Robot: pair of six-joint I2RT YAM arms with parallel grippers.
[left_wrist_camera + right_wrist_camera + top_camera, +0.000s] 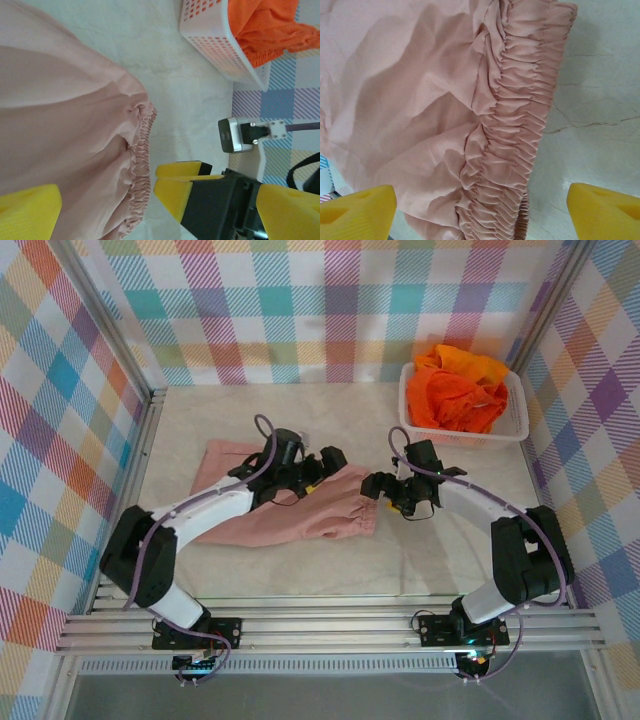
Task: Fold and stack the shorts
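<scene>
The dusty pink shorts (pixel 290 510) lie spread on the table left of centre, gathered waistband (pixel 368 508) pointing right. My left gripper (pixel 325 465) hovers over their far edge near the waist; in its wrist view it (pixel 160 200) is open, one finger over the pink cloth (pixel 65 115) and the other in front of my right gripper. My right gripper (pixel 378 486) is at the waistband's right end. It (pixel 481 200) is open, with the ruffled waistband (pixel 520 125) below and between its fingers. Orange shorts (pixel 455 390) are heaped in the white basket (pixel 517 425).
The white lattice basket (pixel 215 45) with orange cloth (pixel 265 25) stands at the back right by the plaid wall. My right gripper (pixel 175 182) sits close in front of the left wrist camera. Bare marble-like table (pixel 450 550) lies in front and to the right.
</scene>
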